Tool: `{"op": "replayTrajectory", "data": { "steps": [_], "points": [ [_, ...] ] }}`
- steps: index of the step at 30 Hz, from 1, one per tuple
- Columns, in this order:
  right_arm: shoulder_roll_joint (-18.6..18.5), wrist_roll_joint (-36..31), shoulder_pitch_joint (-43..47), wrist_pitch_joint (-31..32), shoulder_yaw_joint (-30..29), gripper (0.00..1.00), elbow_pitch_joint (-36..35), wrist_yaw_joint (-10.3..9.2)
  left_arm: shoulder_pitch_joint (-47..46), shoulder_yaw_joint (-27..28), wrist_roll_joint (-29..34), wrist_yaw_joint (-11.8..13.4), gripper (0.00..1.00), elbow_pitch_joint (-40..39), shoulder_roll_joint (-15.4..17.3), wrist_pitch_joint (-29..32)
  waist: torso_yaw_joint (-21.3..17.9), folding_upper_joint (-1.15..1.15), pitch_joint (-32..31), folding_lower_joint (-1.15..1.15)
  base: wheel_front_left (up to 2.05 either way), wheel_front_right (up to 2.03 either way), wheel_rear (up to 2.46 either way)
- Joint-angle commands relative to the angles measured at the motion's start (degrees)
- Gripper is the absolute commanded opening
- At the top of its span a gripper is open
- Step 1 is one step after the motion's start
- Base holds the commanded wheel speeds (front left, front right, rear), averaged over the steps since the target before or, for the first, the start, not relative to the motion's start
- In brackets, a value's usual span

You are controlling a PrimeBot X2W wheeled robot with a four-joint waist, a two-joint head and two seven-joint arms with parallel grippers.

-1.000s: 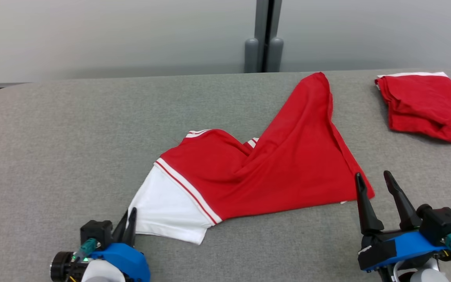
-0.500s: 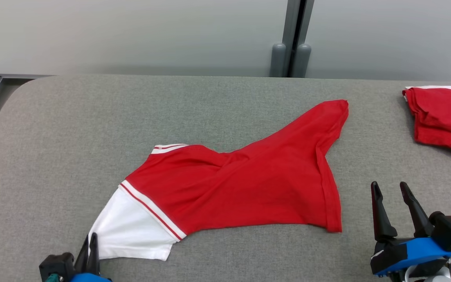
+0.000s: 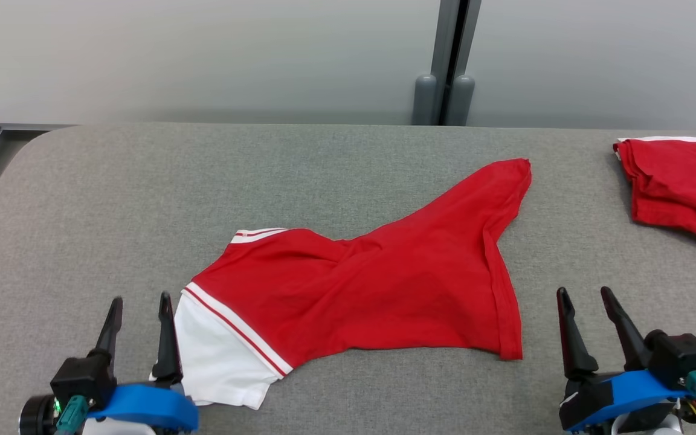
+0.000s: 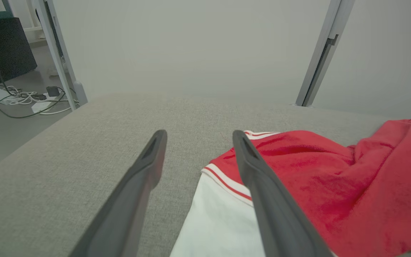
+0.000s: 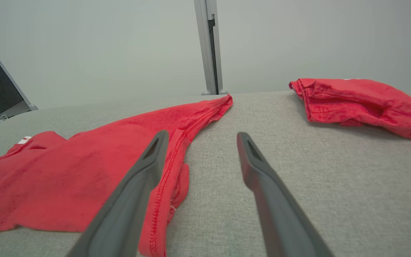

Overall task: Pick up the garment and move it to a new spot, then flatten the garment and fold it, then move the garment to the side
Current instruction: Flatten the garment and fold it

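Red cloth with a white sleeve (image 3: 218,356): the garment (image 3: 372,290) lies in the middle of the grey padded table (image 3: 142,181). It is twisted and not flat. The sleeve points to 7 o'clock and a long red corner reaches toward 1 o'clock.

In the head view the left gripper (image 3: 141,297) is at 7 o'clock. Its 2 fingers are spread apart and hold nothing, and the inner finger stands at the edge of the white sleeve. The right gripper (image 3: 583,290) is at 5 o'clock, also spread and empty, near the hem (image 3: 508,314) but apart from it.

I see 3 risks from here:
- The cloth is in several layers near the middle fold. A pinch there may take only 1 layer, and the rest would stay wrinkled.
- If the 2 arms pull with unequal force, the twist may tighten and not open.
- A wide sweep toward 2 o'clock could push the garment into the second red garment (image 3: 680,181), which lies folded there, and disturb it.

The long fingers may also catch on the rough table cover if they come down too steeply.
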Motion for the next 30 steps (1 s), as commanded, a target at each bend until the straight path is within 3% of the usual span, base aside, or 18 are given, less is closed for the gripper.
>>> {"op": "replayTrajectory", "data": {
  "steps": [1, 6, 17, 27, 28, 29, 30],
  "points": [
    [-0.04, 0.01, 0.57, -0.31, 0.5, 1.0, 0.18, 0.03, -1.05, 0.22, 0.76, -0.11, 1.0, -1.59, -0.56, -0.24, -0.26, 0.0, -0.16, 0.0, 0.0, 0.0, 0.0],
    [-0.04, 0.74, 1.57, -0.19, 2.97, 1.0, 1.25, 0.03, -1.01, 1.09, 2.71, -0.44, 1.0, -6.3, -1.92, -0.27, -0.94, 0.0, -0.21, 0.0, 0.0, 0.0, 0.0],
    [-0.04, 0.54, 1.54, -0.1, 7.95, 1.0, 4.89, 0.02, -1.84, 2.61, 5.34, -1.6, 1.0, -7.3, -3.67, -0.29, -1.09, 0.0, 0.56, 0.0, 0.0, 0.0, 0.0],
    [-0.05, -2.21, -2.54, -1.83, 9.98, 1.0, 16.41, 0.02, -2.14, 3.62, 6.72, -2.65, 1.0, -7.05, -4.64, -0.29, 0.63, 0.0, 1.46, 0.0, 0.0, 0.0, 0.0],
    [-0.05, -2.0, -3.13, -2.04, 10.21, 0.72, 17.24, 0.02, -2.11, 3.79, 6.79, -2.74, 1.0, -7.0, -4.7, -0.3, 0.65, 0.0, 1.51, 0.0, 0.0, 0.0, 0.0],
    [-0.04, -1.73, -3.7, -2.26, 10.66, 0.16, 18.34, 0.02, -2.1, 3.96, 6.83, -2.87, 1.0, -6.95, -4.74, -0.3, 0.66, 0.0, 1.55, 0.0, 0.0, 0.0, 0.0],
    [-0.04, -1.45, -4.26, -2.6, 11.22, 0.0, 19.02, 0.02, -2.11, 4.12, 6.9, -2.97, 1.0, -6.87, -4.78, -0.3, 0.65, 0.0, 1.59, 0.0, 0.0, 0.0, 0.0]
  ]
}}
